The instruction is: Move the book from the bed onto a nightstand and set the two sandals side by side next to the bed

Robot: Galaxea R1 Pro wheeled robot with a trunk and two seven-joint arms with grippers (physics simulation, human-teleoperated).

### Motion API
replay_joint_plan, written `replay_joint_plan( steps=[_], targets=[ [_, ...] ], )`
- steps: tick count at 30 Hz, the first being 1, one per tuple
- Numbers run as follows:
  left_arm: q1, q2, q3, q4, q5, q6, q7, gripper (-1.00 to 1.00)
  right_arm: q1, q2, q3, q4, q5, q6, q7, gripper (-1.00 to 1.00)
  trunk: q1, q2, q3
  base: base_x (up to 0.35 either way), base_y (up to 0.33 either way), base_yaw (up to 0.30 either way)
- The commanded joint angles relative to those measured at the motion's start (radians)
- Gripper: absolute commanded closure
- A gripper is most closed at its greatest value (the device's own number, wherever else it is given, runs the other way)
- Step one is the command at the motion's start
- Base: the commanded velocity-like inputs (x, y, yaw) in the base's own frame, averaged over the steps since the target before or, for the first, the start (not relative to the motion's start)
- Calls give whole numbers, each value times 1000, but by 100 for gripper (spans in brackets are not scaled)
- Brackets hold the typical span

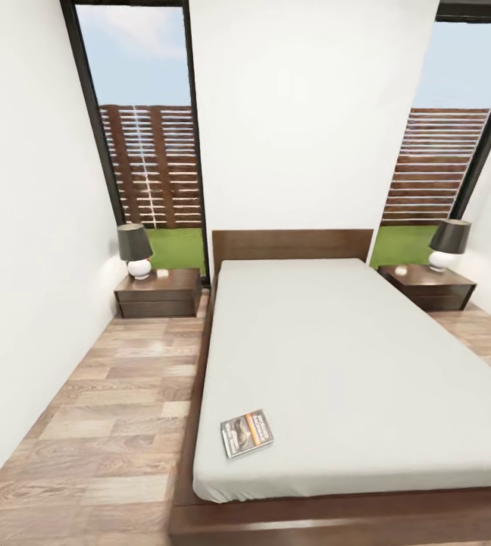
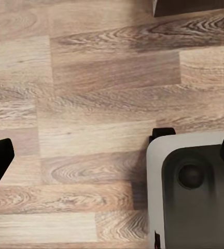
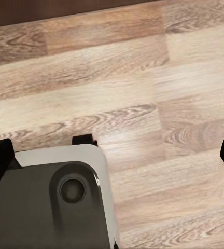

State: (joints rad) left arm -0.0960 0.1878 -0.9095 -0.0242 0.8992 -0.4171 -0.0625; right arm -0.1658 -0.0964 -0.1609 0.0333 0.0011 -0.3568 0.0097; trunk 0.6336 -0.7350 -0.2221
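While the robot faces the foot of the bed (image 1: 351, 356), the book (image 1: 246, 434) lies flat on the pale mattress near the front-left corner, close to the edge where an arm could reach it. One nightstand (image 1: 159, 293) stands left of the headboard and another nightstand (image 1: 426, 287) right of it, each carrying a lamp (image 1: 134, 250) that leaves some bare top for the book. Both arms hang low over the plank floor (image 2: 91, 104). The left hand (image 2: 112, 150) and right hand (image 3: 112, 150) show dark fingertips at opposite frame edges, so both seem spread wide and empty, though little of them shows.
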Motion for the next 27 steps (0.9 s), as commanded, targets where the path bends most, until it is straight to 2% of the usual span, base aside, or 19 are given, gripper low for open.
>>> replay_joint_plan(
  steps=[1, 10, 27],
  targets=[
    [-1, 0, -5, 0, 10, -2, -7, -100, -1, 0, -5, 4, 0, -7, 1, -100, 0, -1, -1, 129, -95, 183],
    [-1, 0, -4, 0, 10, -2, -7, -100, -1, -1, -5, 4, 0, -7, 1, -100, 0, -1, -2, 128, -51, 122],
    [-1, -1, -4, 0, 10, -2, -7, -100, -1, 0, -5, 4, 0, -7, 1, -100, 0, -1, -2, 87, -9, 22]
  ],
)
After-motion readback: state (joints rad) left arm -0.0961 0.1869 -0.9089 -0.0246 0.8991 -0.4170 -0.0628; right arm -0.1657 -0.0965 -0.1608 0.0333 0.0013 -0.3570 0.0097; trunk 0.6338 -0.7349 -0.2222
